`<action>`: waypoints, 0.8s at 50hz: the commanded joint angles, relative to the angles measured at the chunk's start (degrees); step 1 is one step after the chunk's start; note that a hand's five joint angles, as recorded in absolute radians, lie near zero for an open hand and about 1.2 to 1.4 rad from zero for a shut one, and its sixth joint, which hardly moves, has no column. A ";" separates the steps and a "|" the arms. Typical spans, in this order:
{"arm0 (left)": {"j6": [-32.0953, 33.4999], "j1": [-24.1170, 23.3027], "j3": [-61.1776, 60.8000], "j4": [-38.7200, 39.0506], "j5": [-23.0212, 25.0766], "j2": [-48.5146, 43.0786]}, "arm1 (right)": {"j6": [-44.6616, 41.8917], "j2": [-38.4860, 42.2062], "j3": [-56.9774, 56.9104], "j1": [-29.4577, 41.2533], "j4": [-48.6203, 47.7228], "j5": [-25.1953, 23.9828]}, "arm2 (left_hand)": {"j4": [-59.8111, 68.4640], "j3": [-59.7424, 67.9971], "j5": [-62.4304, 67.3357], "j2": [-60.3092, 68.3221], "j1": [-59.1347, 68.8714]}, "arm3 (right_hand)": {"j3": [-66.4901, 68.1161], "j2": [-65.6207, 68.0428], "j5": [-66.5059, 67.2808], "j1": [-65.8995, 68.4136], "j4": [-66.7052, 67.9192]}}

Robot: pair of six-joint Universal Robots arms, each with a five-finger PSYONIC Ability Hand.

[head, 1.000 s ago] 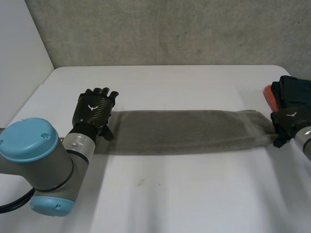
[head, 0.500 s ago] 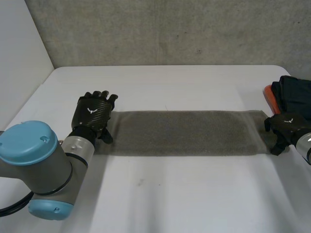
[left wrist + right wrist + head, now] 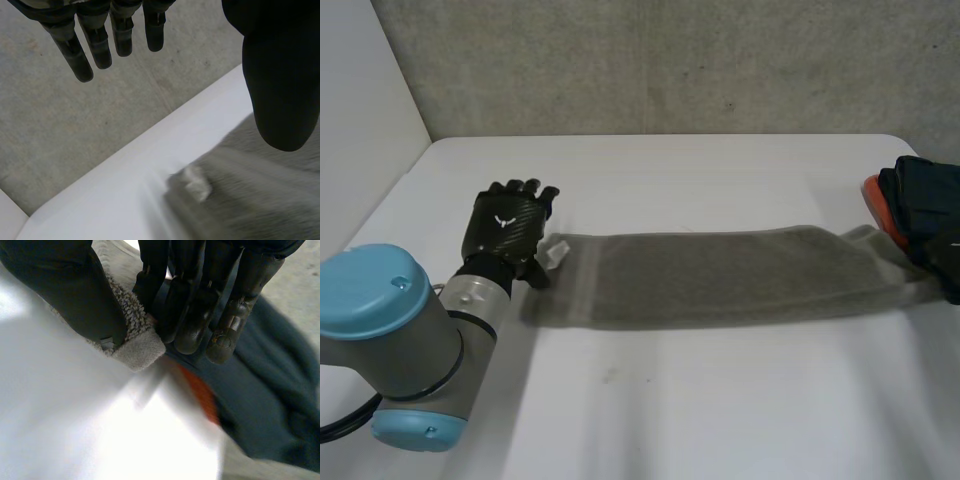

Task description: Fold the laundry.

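Observation:
A long grey towel [image 3: 720, 275] lies stretched across the white table [image 3: 700, 400]. Its left end, with a small white tag [image 3: 557, 252], lies just beside my left hand [image 3: 505, 228]. That hand is open, its fingers [image 3: 100, 40] straight and its thumb [image 3: 280, 75] above the towel [image 3: 260, 195], holding nothing. At the table's right edge my right hand [image 3: 190, 300] is shut on the towel's hemmed corner [image 3: 132, 342], pinched between thumb and fingers. The towel's right end rises a little toward that grip.
A pile of dark clothing [image 3: 925, 210] with an orange piece [image 3: 876, 195] sits at the right edge, right behind my right hand; the same dark cloth [image 3: 270, 405] lies under that hand's fingers. A grey wall [image 3: 670, 60] runs behind the table.
My right hand closed on the towel's right corner and pulled it rightward. The towel slid right, its left end moving off from my left hand and showing the white tag.

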 commanded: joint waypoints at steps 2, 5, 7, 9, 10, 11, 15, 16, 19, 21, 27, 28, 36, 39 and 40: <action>-0.07 1.98 0.18 -0.14 0.16 3.57 | -6.33 -3.91 -1.89 5.04 -0.62 4.08 | -1.71 -2.20 -1.67 -1.49 -0.99 | 12.16 12.31 14.32 24.05 11.76; -0.24 3.47 0.18 -0.14 0.33 5.24 | -3.35 -4.53 -4.61 12.51 -1.23 3.12 | -1.71 -2.20 -1.67 -1.49 -0.99 | 12.16 12.31 14.32 24.05 11.76; -0.42 4.87 0.18 -0.14 0.51 6.73 | -1.76 -4.53 -5.93 16.11 -1.67 2.42 | -1.71 -2.20 -1.67 -1.49 -0.99 | 12.16 12.31 14.32 24.05 11.76; -0.51 6.02 0.27 -0.14 0.60 7.70 | 0.60 -3.92 -8.73 22.76 -2.81 0.23 | -1.71 -2.20 -1.67 -1.49 -0.99 | 12.16 12.31 14.32 24.05 11.76; -0.42 7.07 0.35 -0.14 0.60 8.49 | 0.88 -3.66 -9.45 24.03 -3.16 -0.31 | -1.71 -2.20 -1.67 -1.49 -0.99 | 12.16 12.31 14.32 24.05 11.76; -0.42 7.60 0.35 -0.14 0.60 8.93 | 1.40 -2.61 -11.11 27.17 -4.21 -1.79 | -1.71 -2.20 -1.67 -1.49 -0.99 | 12.16 12.31 14.32 24.05 11.76; -0.51 9.89 0.53 -0.23 0.69 10.34 | 2.11 2.04 -16.81 36.31 -7.99 -5.31 | -1.71 -2.20 -1.67 -1.49 -0.99 | 12.16 12.31 14.32 24.05 11.76; -0.51 10.41 0.44 -0.23 0.69 10.52 | 2.11 3.19 -18.05 38.26 -8.79 -5.93 | -1.71 -2.20 -1.67 -1.49 -0.99 | 12.16 12.31 14.32 24.05 11.76; -0.51 12.17 0.09 -0.41 0.77 11.31 | 2.29 7.76 -23.06 44.51 -11.16 -8.13 | -1.71 -2.20 -1.67 -1.49 -0.99 | 12.16 12.31 14.32 24.05 11.76; -0.51 13.05 -0.17 -0.67 0.69 11.57 | 2.55 10.22 -25.52 47.14 -11.87 -9.36 | -1.71 -2.20 -1.67 -1.49 -0.99 | 12.16 12.31 14.32 24.05 11.76; -0.51 13.93 -1.49 -1.20 1.39 11.48 | 4.92 20.77 -33.97 54.18 -12.66 -15.42 | -1.71 -2.20 -1.67 -1.49 -0.99 | 12.16 12.31 14.32 24.05 11.76; -0.51 13.93 -1.67 -1.29 1.65 11.40 | 5.45 22.17 -34.93 54.71 -12.57 -15.86 | -1.71 -2.20 -1.67 -1.49 -0.99 | 12.16 12.31 14.32 24.05 11.76; -0.59 13.67 -2.02 -1.20 3.06 9.82 | 7.30 27.46 -36.79 56.38 -12.40 -14.56 | -1.71 -2.20 -1.67 -1.49 -0.99 | -54.23 -54.08 -52.07 -42.34 -54.63; -0.51 12.45 -1.14 -1.20 3.06 7.80 | 7.74 24.40 -35.39 56.47 -11.96 -10.78 | -1.54 -2.03 -1.50 -1.33 -0.82 | -57.84 -57.69 -55.68 -45.95 -58.24; -0.59 12.01 -0.97 -1.11 3.15 7.44 | 8.61 21.60 -33.64 55.86 -11.78 -7.90 | -1.54 -2.03 -1.50 -1.33 -0.82 | -57.84 -57.69 -55.68 -45.95 -58.24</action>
